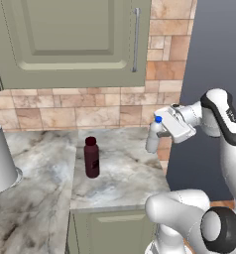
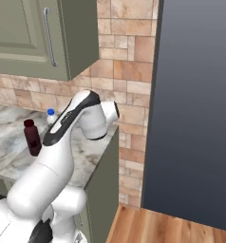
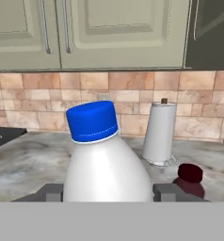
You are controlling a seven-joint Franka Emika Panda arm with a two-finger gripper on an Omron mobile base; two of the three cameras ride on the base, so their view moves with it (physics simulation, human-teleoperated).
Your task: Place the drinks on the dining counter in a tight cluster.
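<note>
- While the whitish bottle (image 1: 153, 136) was held between the fingers of the tool (image 1: 159, 133), the step in hand was judged to be the pickup of the first drink from the wall-side desk (image 1: 120, 173).
- In the hand view, the whitish bottle (image 3: 107, 164) sat centred between the two fingertips (image 3: 50, 192), one at 9 o'clock and one at 3 o'clock of its body. The fingers were parted about as wide as the body and lay at its sides, holding it.
- The whitish bottle was held upright above the right-hand end of the desk, near the brick wall (image 1: 90, 111). Its long axis ran vertically, and its blue cap (image 3: 92, 121) pointed to 12 o'clock.
- Its base was clear of the desk.
- The maroon bottle (image 1: 91, 158) stood upright on the same desk, at about 8 o'clock of the whitish bottle in the left base view and well apart from it. Its long axis was also vertical, cap up.
- A white paper towel roll (image 3: 159, 133) stood further along the desk, beyond the maroon bottle (image 3: 190, 181).
- Judgement: the next move called for a carry to the dining counter.
- Judgement: most of the task was yet to be done.
</note>
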